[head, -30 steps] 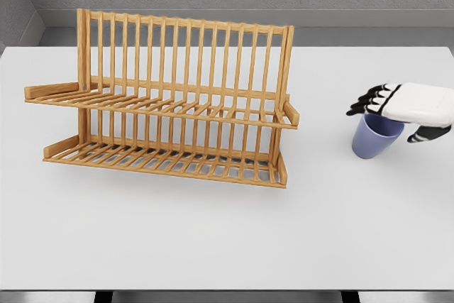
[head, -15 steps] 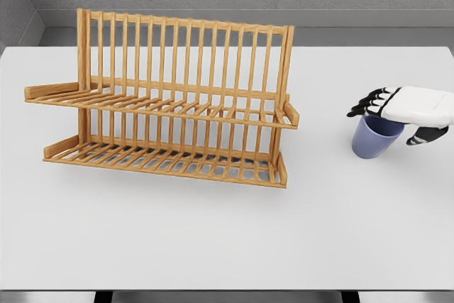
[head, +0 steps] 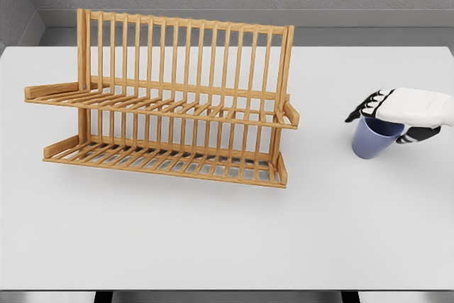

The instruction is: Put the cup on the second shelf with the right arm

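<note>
I see the right hand curled over the cup's rim on the table, well right of the rack.

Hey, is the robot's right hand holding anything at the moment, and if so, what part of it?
The right hand sits over the blue cup at its rim, fingers curling around the top; a firm grasp cannot be confirmed.

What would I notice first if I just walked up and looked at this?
The big wooden dish rack with two shelves, standing on the left half of the white table. Next, over at the right edge, the robot's white right hand reaching down over the rim of a little blue cup that stands upright on the table, well apart from the rack.
</note>
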